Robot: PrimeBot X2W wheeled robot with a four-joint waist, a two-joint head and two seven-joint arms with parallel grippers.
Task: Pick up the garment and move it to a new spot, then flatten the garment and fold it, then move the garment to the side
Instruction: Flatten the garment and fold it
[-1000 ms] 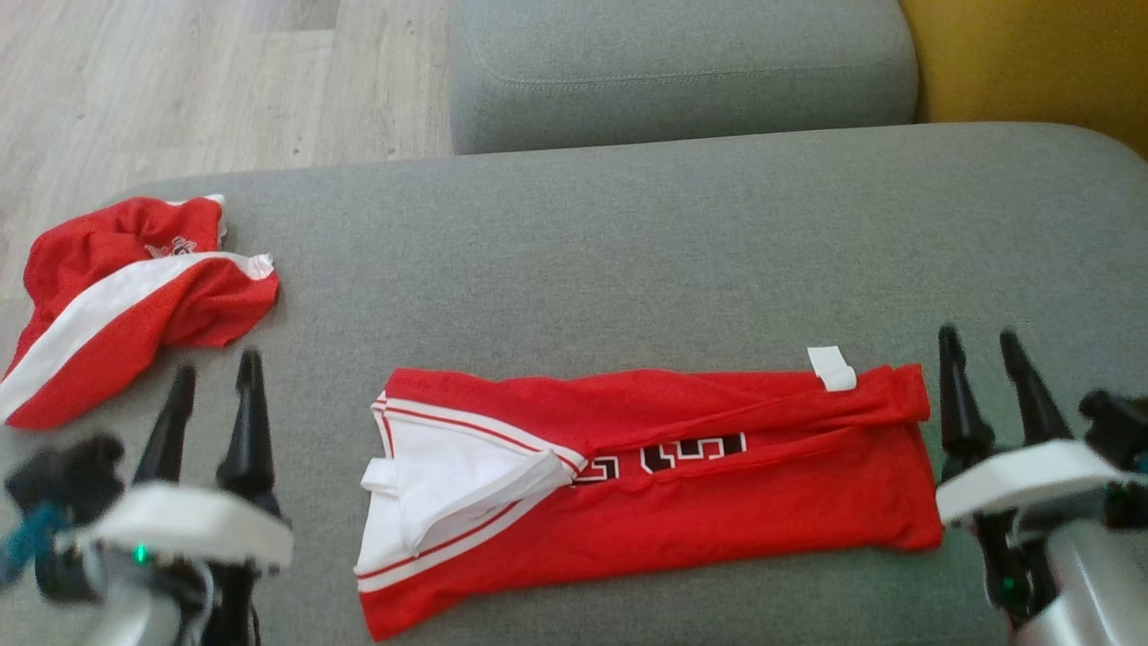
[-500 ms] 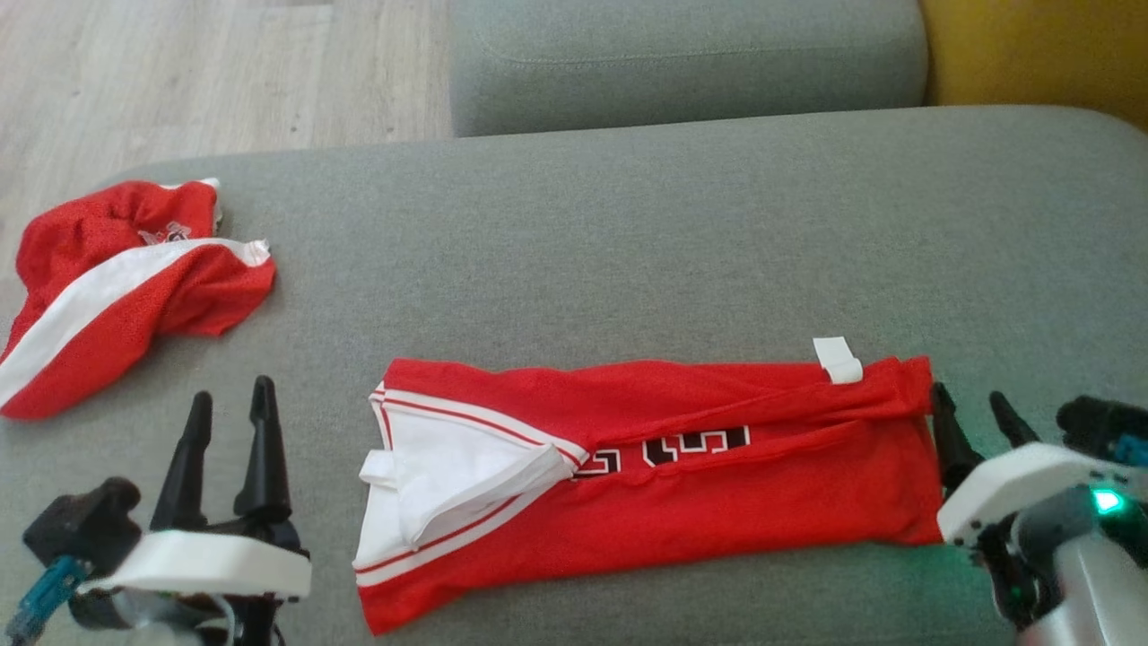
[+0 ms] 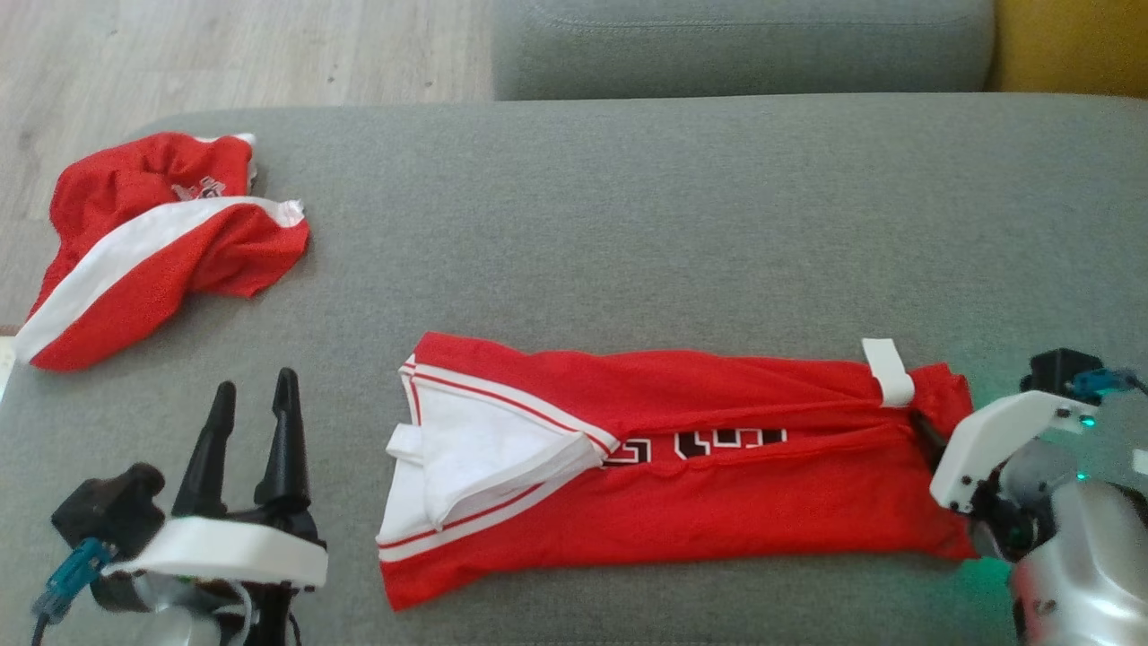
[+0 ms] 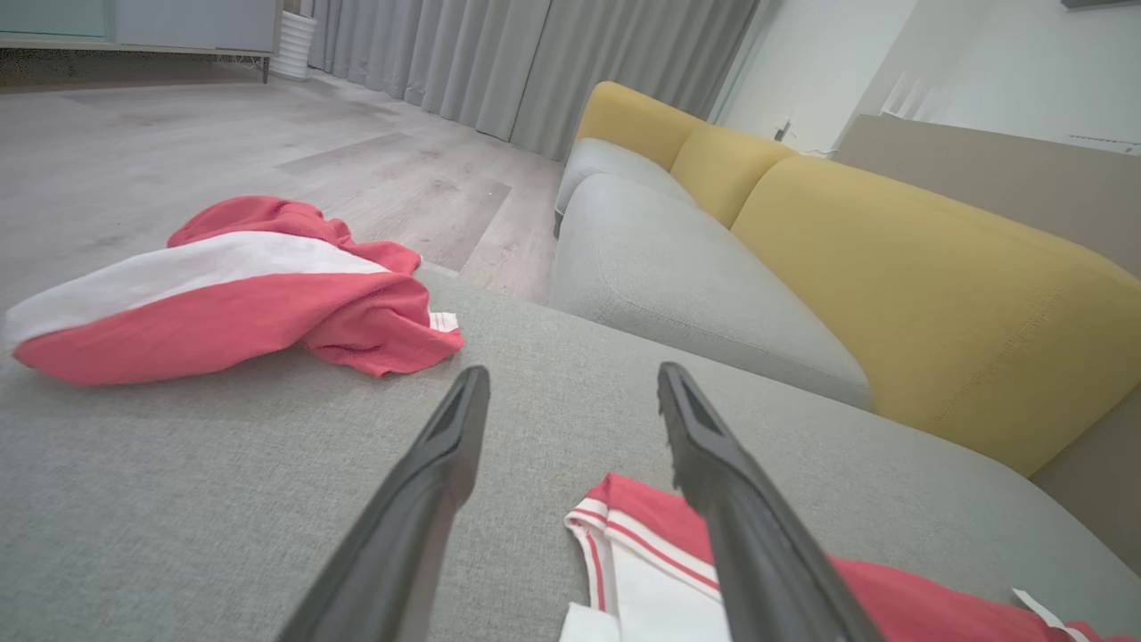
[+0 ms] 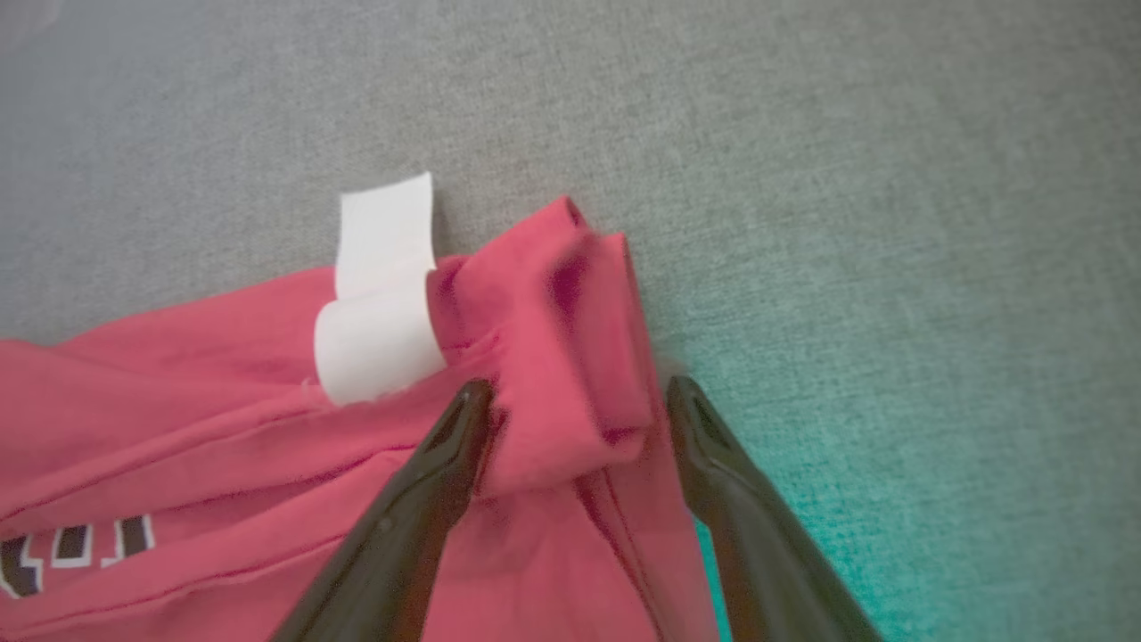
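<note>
Straddling a bunched fold at the right end of the red garment (image 3: pixel 682 484) with the right gripper (image 5: pixel 575 388), fingers spread, not clenched, just beside the white tag (image 5: pixel 379 303). Lying long and folded across the lower middle of the head view on the grey cushion (image 3: pixel 628 224). Keeping the left gripper (image 3: pixel 256 386) released at lower left, nothing between its fingers, near the garment's white-trimmed end. Crumpled at upper left, well apart: a second red-and-white garment (image 3: pixel 152 242).
</note>
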